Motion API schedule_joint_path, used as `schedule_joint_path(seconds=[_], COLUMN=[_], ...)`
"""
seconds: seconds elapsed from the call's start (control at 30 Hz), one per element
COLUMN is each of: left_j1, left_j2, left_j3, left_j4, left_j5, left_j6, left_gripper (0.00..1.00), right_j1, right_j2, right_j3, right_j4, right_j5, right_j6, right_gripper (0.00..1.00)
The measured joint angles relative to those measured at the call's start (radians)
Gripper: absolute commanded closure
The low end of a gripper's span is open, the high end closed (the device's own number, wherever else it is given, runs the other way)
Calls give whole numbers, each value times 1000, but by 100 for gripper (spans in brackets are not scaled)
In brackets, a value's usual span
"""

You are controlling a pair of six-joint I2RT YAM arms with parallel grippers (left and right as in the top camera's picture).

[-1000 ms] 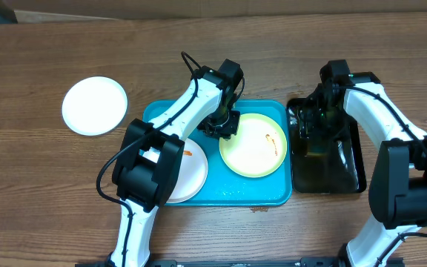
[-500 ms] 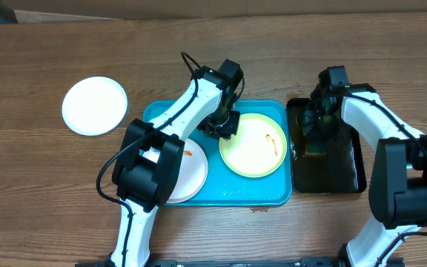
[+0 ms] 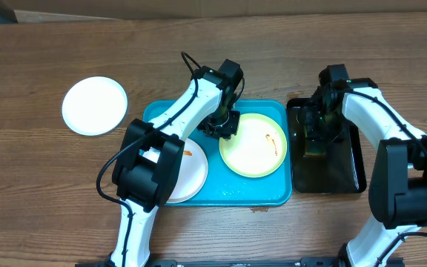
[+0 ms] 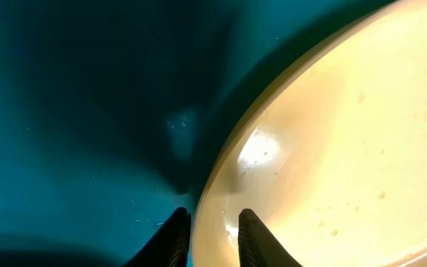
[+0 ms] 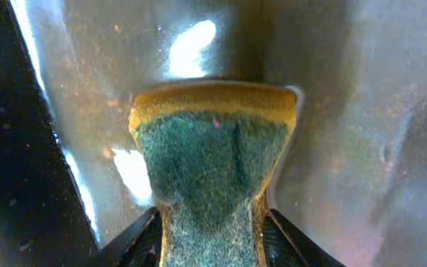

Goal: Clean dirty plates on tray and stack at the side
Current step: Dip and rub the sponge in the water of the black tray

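The turquoise tray holds a yellow-green plate with orange smears and a white plate with a small smear, partly hidden under my left arm. A second white plate lies on the table at the far left. My left gripper is partly open around the yellow-green plate's left rim; in the left wrist view its fingers straddle the plate's edge over the tray. My right gripper is shut on a green-and-yellow sponge inside the black tray.
The black tray stands right against the turquoise tray's right side, and its floor looks wet and shiny. Bare wooden table lies around both trays.
My right gripper has closed further on the sponge within the black tray. My left arm and the plates have not moved.
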Motion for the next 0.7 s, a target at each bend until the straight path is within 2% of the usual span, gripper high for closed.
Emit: schedule_joint_path(seconds=[0.27,0.37,0.47,0.7], left_j1=[0,0,0,0], left_j2=[0,0,0,0], left_j3=[0,0,0,0], left_j4=[0,0,0,0], left_j5=[0,0,0,0], left_j6=[0,0,0,0], left_gripper=[76,76,76,76], right_j1=[0,0,0,0], right_j2=[0,0,0,0], right_j3=[-12,-26,-28,-40], right_j4=[46,52,55,71], right_j5=[0,0,0,-1], right_j6=[5,11,21,22], right_gripper=[55,59,67,67])
